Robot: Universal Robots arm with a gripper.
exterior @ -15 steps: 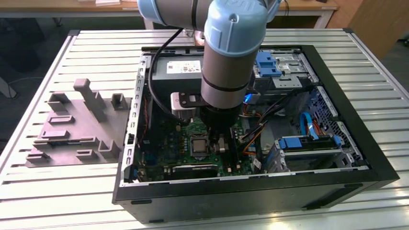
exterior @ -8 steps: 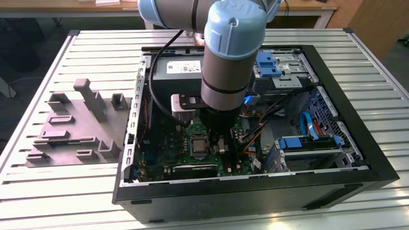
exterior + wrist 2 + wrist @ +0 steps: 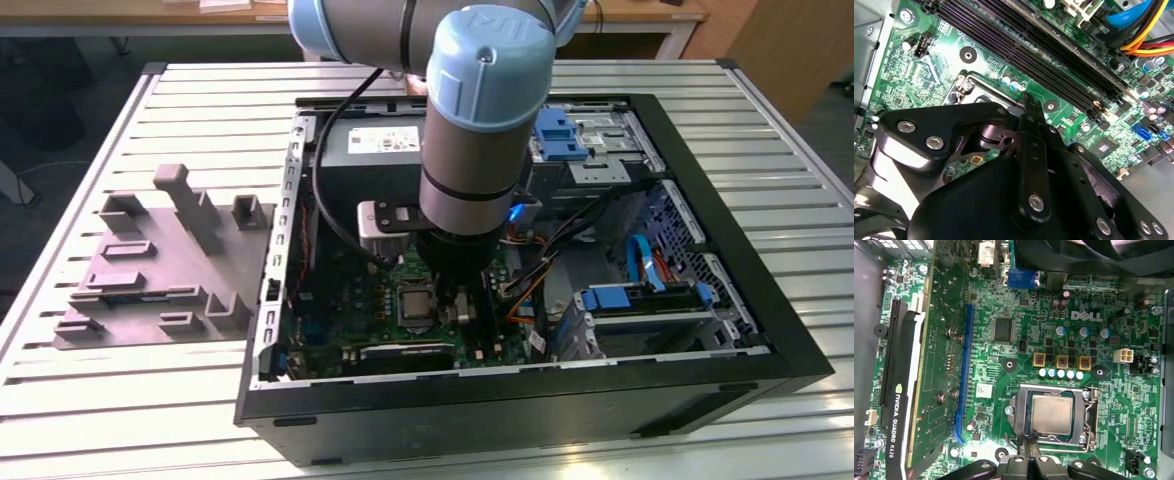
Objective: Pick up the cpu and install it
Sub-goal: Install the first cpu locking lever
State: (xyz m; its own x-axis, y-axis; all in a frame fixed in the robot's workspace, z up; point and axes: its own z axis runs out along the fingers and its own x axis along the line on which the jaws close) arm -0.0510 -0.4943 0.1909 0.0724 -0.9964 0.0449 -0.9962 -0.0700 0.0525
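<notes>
The cpu (image 3: 1052,414), a small silvery square chip, lies flat inside the shiny metal socket frame (image 3: 1089,415) on the green motherboard. My gripper (image 3: 1026,444) is shut with nothing in it. Its black tips rest at the edge of the socket frame, just beside the cpu. In the second wrist view the gripper (image 3: 1026,100) points down at a corner of the socket (image 3: 966,85). In the exterior view the arm reaches down into the open computer case, with the gripper (image 3: 458,305) right next to the socket (image 3: 411,300).
A graphics card (image 3: 904,390) stands upright beside the socket and memory slots (image 3: 1029,45) run past it. The grey power-supply box (image 3: 367,150), blue drive brackets (image 3: 641,297) and loose cables (image 3: 534,270) crowd the case. A grey moulded tray (image 3: 160,260) lies at the exterior view's left.
</notes>
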